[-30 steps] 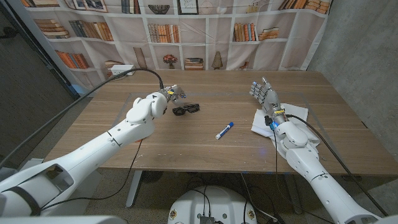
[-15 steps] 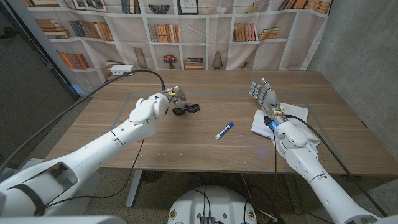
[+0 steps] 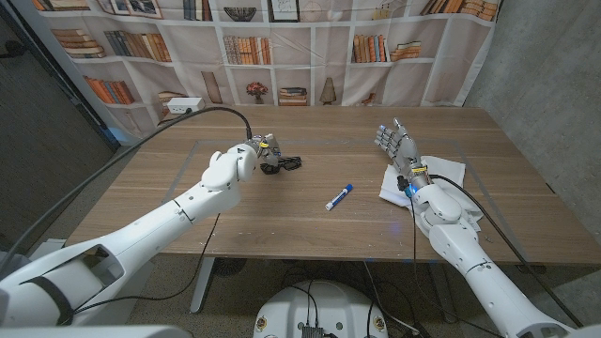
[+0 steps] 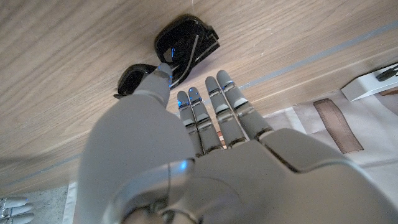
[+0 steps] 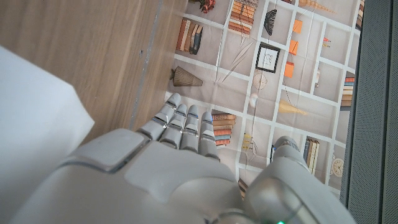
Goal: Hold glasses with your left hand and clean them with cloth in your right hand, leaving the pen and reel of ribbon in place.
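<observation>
Wooden table point(image 3: 282, 211); bookshelf-print backdrop point(image 3: 310, 47) behind; white box point(image 3: 185, 105) at far-left edge.

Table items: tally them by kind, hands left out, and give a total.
Glasses: 1, black, at the left hand's fingertips
Pen: 1, blue and white, mid-table
Cloth: 1, white, beneath the right hand
Box: 1, white, at the far-left edge
Total: 4. No reel of ribbon can be made out on the table.

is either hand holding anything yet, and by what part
Nothing is held. The left hand is open above the glasses, its thumb tip at a lens but not gripping. The right hand stands open over the cloth.
</observation>
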`<state>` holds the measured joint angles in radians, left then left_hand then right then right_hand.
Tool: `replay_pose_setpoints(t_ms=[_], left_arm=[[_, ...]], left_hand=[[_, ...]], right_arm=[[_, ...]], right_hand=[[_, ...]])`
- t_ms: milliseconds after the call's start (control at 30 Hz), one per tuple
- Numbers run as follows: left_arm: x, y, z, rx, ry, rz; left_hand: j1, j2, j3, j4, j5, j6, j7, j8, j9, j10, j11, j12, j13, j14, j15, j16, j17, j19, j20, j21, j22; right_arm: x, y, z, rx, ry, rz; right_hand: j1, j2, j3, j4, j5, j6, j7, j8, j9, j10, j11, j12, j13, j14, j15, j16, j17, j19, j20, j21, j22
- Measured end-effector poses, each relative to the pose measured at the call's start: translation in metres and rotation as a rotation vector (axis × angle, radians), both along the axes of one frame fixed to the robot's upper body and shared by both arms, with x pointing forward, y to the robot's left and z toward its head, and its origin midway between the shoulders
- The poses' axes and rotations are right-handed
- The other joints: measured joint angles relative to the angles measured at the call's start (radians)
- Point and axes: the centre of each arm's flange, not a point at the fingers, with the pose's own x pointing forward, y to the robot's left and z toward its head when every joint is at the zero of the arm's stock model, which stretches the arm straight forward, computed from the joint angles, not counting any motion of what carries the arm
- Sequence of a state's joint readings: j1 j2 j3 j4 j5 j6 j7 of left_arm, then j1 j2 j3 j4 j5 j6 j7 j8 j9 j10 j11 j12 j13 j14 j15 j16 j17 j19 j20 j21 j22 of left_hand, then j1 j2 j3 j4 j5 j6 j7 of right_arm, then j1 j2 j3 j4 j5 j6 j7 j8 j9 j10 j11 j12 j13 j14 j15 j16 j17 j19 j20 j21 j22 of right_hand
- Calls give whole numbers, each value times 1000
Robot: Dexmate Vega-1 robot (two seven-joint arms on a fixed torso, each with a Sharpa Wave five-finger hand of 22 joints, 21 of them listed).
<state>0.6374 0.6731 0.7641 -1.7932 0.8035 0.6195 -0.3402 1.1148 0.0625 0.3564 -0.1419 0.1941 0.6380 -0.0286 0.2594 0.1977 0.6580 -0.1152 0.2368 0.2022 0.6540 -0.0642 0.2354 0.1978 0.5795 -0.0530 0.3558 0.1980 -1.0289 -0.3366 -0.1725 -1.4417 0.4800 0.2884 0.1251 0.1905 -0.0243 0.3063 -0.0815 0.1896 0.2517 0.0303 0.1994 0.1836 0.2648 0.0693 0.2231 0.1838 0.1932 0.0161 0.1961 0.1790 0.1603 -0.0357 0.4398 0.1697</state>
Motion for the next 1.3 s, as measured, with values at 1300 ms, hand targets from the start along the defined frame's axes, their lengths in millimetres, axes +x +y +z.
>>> replay_pose_setpoints(t_ms=[1300], left_arm=[[-4, -3, -13, -19, -28, 48]], left_hand=[[33, 9, 14, 5, -6, 146, 8, 23, -2, 137, -8, 15, 0, 141, -27, 14, -7, 80, -6, 51, -3]], right_arm=[[4, 4, -7, 7, 20, 28]], right_hand=[[0, 0, -5, -5, 0, 5, -5, 0, 0, 0, 0, 0, 0, 0, 0, -4, 0, 4, -4, -19, 0]])
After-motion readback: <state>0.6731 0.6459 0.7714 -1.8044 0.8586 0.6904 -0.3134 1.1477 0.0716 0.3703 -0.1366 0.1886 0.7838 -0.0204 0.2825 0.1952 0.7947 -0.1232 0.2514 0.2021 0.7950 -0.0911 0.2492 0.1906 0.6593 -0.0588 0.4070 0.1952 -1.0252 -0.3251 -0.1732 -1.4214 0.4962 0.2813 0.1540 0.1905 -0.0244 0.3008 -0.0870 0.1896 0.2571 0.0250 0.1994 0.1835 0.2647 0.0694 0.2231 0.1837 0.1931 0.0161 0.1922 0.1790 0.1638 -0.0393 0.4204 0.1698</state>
